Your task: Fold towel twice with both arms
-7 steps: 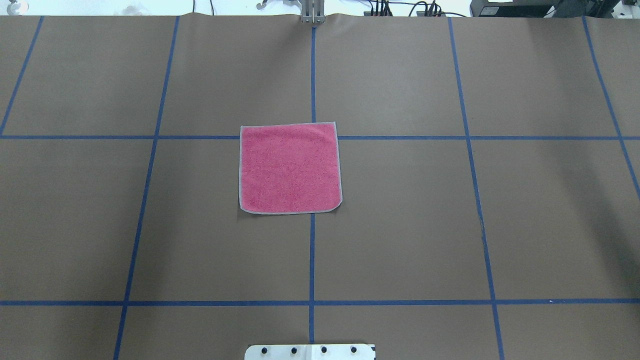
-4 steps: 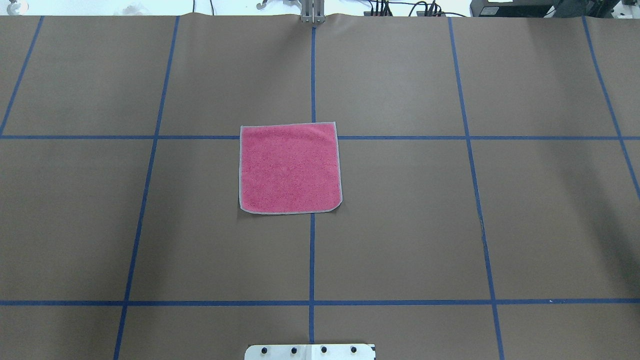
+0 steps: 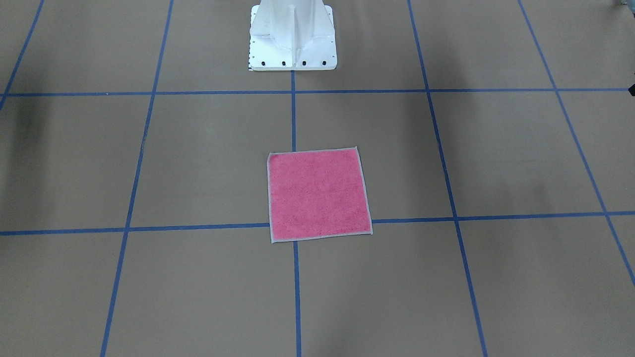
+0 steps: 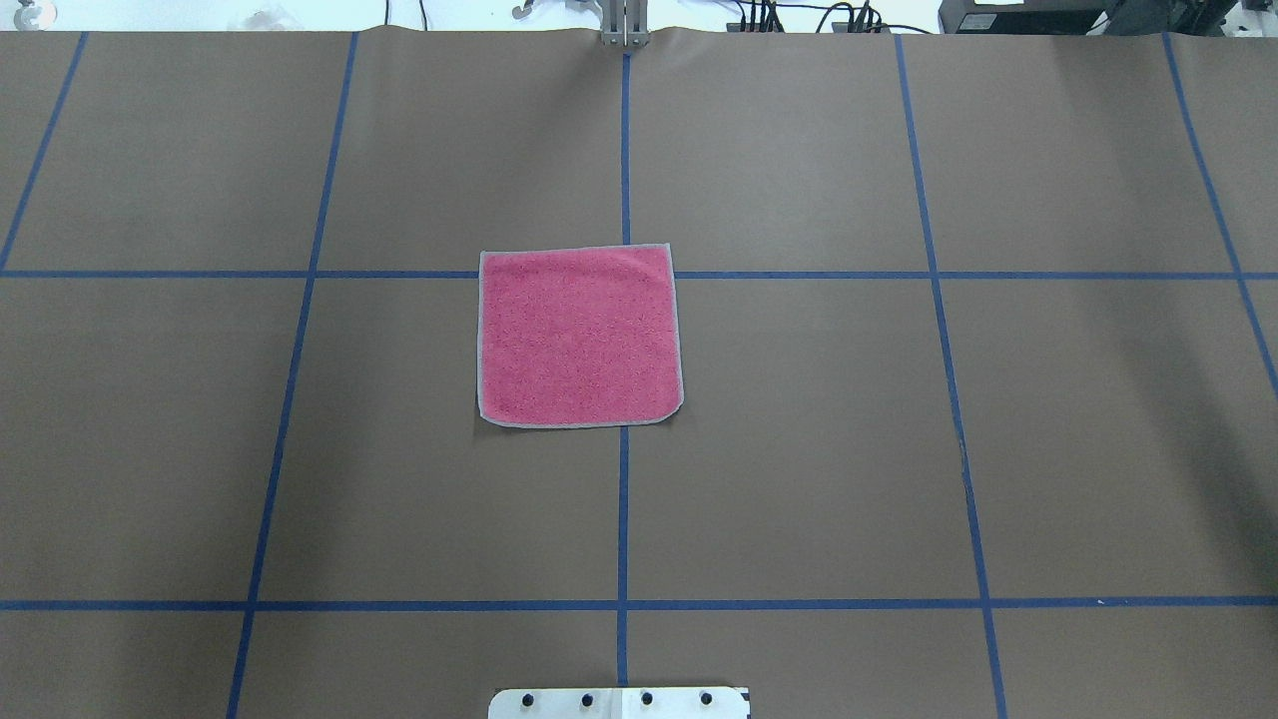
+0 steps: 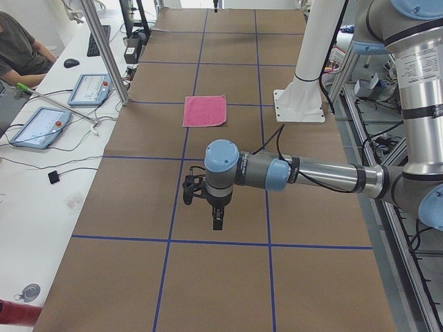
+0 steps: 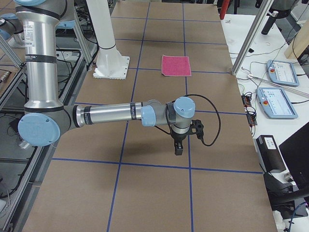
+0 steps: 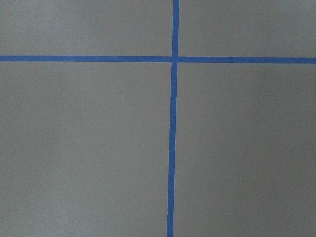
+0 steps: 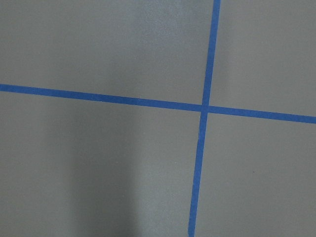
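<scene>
Black and pointing down, the left claw hangs in the middle of the left side view, and the right claw hangs in the middle of the right side view. I cannot tell if either is open or closed. The pink towel lies flat, far from both, in the middle of the overhead view on the brown table.

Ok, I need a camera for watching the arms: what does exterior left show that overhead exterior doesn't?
Only exterior left: the left arm, its jaws over bare table apart from the towel, plus a person at the side bench with two control tablets. Only overhead: the towel's outline square-on, near corners rounded. Both: the pink towel flat and unfolded, the white pedestal base, the blue tape grid.
</scene>
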Robot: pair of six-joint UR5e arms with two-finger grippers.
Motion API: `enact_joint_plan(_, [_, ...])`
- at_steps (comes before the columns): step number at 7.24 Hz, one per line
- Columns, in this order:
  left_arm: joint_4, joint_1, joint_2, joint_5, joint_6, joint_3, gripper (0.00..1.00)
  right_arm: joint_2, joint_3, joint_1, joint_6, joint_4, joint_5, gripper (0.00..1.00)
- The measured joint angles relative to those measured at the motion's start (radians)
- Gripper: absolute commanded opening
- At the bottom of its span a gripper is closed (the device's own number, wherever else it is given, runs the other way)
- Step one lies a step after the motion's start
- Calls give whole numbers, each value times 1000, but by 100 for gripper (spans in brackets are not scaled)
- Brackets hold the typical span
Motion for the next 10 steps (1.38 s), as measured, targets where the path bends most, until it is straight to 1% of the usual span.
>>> enact_joint_plan(3, [1,0,3,-25,-5,0,100,-1,1,-6,13,1,11,100])
enact_joint_plan(4, [1,0,4,-26,-5,0,100,0,8,-13,61,1,21,100])
enact_joint_plan(5, [1,0,4,-25,-5,-1,100,1,32,-35,148,3,23,100])
enact_joint_plan(6, [2,0,4,-23,-5,-2,100,1,68,-68,228,9,18,100])
enact_joint_plan(8, [1,0,3,-22,-6,-5,100,7,120,-142,300,19,14,100])
enact_joint_plan(9, [1,0,2,-24,-6,-6,100,21,147,-196,367,24,13,100])
enact_joint_plan(10, [0,0,1,-25,-6,-7,100,43,177,-261,492,41,10,100])
